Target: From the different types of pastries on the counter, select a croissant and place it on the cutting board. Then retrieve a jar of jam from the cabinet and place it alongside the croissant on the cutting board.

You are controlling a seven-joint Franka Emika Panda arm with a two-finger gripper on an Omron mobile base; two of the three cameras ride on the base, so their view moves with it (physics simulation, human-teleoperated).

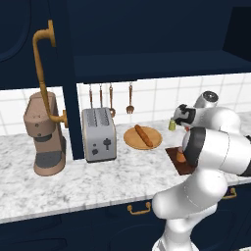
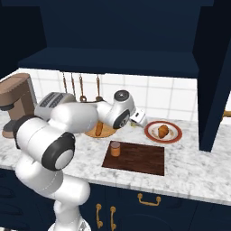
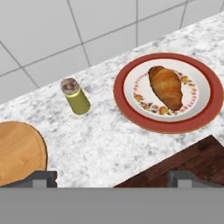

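Note:
The golden-orange croissant [image 3: 166, 86] [image 2: 163, 131] lies on a red-rimmed plate [image 3: 131, 111] [image 2: 177, 133], behind the right end of the dark brown cutting board [image 2: 140, 159] [image 3: 192, 164] [image 1: 172, 156]. The orange-brown jar of jam [image 2: 115, 149] [image 1: 181, 157] stands upright on the board's left end. The long brown loaf [image 1: 143, 135] [image 2: 98, 128] rests on the round wooden plate [image 1: 156, 139] [image 3: 17, 153]. My gripper [image 2: 140, 118] [image 1: 177, 117] [image 3: 113, 178] hovers open above the counter [image 3: 100, 140] behind the board, between the two plates, with nothing between its fingers.
A yellow-green shaker [image 3: 75, 96] [image 1: 172, 125] stands by the tiled wall near the gripper. A toaster [image 1: 98, 135] and a coffee machine [image 1: 44, 132] stand to the left. The navy cabinet [image 2: 113, 27] hangs overhead, its open door with the brass handle [image 1: 41, 73] jutting out.

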